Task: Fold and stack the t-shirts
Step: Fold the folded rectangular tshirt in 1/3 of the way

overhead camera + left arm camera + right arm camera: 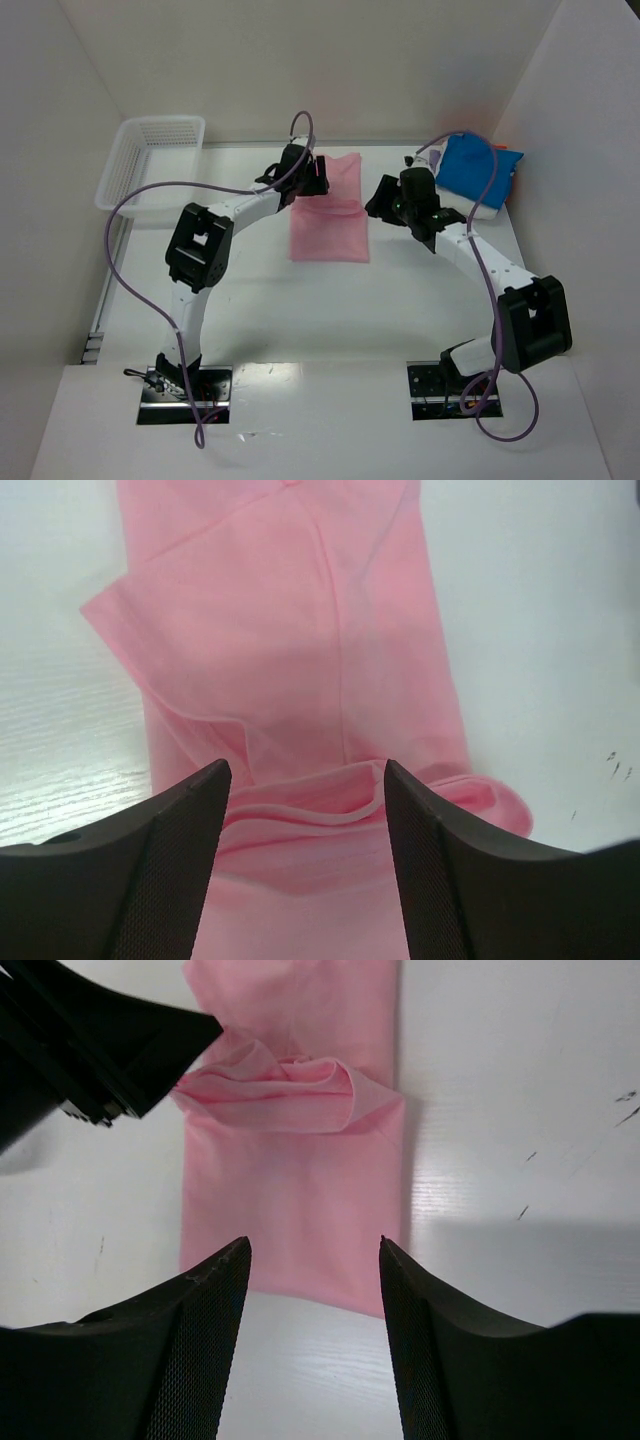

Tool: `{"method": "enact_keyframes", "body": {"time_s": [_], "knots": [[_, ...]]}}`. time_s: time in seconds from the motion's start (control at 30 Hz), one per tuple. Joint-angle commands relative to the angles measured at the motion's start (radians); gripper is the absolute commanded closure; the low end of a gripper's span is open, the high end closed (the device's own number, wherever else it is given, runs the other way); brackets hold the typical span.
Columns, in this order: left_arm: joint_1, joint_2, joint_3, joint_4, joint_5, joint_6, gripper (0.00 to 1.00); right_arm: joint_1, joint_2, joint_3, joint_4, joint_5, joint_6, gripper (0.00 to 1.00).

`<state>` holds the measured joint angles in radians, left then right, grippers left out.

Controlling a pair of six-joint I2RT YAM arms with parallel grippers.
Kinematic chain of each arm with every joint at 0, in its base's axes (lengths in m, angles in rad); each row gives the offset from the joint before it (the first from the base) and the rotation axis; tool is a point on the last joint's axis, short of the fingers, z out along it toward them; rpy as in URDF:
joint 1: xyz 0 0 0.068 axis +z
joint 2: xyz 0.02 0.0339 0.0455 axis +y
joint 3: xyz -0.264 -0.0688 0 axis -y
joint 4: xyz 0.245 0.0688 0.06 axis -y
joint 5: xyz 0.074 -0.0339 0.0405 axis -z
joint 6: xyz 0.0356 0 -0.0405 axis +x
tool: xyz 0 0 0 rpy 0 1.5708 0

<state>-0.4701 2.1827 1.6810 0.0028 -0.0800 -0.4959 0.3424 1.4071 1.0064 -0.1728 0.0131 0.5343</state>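
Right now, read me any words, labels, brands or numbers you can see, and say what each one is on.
None: no readable text in any view.
The pink t-shirt is plain, with no print or tag showing; the blue t-shirt and the white basket show no label either.

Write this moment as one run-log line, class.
pink t-shirt: partly folded, not held | left hand: open, above it | right hand: open, empty | blue t-shirt: right corner

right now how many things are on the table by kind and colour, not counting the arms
pink t-shirt: 1
blue t-shirt: 1
white cloth under the blue one: 1 seen, layers unclear
white mesh basket: 1
total: 4
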Motion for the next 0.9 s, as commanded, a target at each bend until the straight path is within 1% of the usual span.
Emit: {"method": "enact_keyframes", "body": {"time_s": [0.0, 0.03, 0.1, 0.17, 0.27, 0.3, 0.33, 0.37, 0.43, 0.5, 0.6, 0.77, 0.87], "knots": [[-0.002, -0.011, 0.028, 0.043, -0.017, 0.038, 0.29, -0.002, -0.028, -0.02, 0.044, -0.028, 0.003, 0.4], [-0.002, -0.038, 0.011, 0.049, -0.017, 0.043, 0.28, -0.002, -0.022, -0.034, 0.056, -0.036, 0.0, 0.4], [0.003, -0.107, -0.038, 0.052, -0.026, 0.059, 0.24, -0.002, 0.0, -0.045, 0.07, -0.07, -0.01, 0.44], [0.007, -0.181, -0.09, 0.052, -0.019, 0.071, 0.22, -0.002, 0.044, -0.049, 0.09, -0.106, -0.02, 0.6], [0.007, -0.31, -0.181, 0.046, 0.008, 0.077, 0.2, -0.002, 0.132, -0.009, 0.102, -0.149, -0.02, 0.83], [0.007, -0.356, -0.208, 0.04, 0.012, 0.077, 0.2, 0.003, 0.164, 0.01, 0.102, -0.154, -0.02, 0.86], [0.007, -0.396, -0.235, 0.04, 0.022, 0.077, 0.25, 0.012, 0.185, 0.027, 0.107, -0.154, -0.026, 0.9], [0.007, -0.421, -0.276, 0.035, 0.034, 0.077, 0.31, 0.027, 0.214, 0.04, 0.111, -0.154, -0.031, 0.92], [0.007, -0.485, -0.344, 0.031, 0.044, 0.058, 0.39, 0.046, 0.264, 0.075, 0.122, -0.166, -0.04, 0.93], [0.007, -0.513, -0.412, 0.051, 0.061, 0.039, 0.54, 0.055, 0.316, 0.103, 0.128, -0.173, -0.04, 0.98], [0.007, -0.521, -0.475, 0.069, 0.095, 0.01, 0.65, 0.055, 0.384, 0.145, 0.133, -0.189, -0.04, 0.98], [0.007, -0.451, -0.489, 0.076, 0.125, -0.004, 0.66, 0.055, 0.483, 0.215, 0.133, -0.166, -0.05, 0.96], [0.007, -0.39, -0.459, 0.092, 0.145, -0.004, 0.66, 0.055, 0.513, 0.248, 0.128, -0.131, -0.06, 0.96]]}}
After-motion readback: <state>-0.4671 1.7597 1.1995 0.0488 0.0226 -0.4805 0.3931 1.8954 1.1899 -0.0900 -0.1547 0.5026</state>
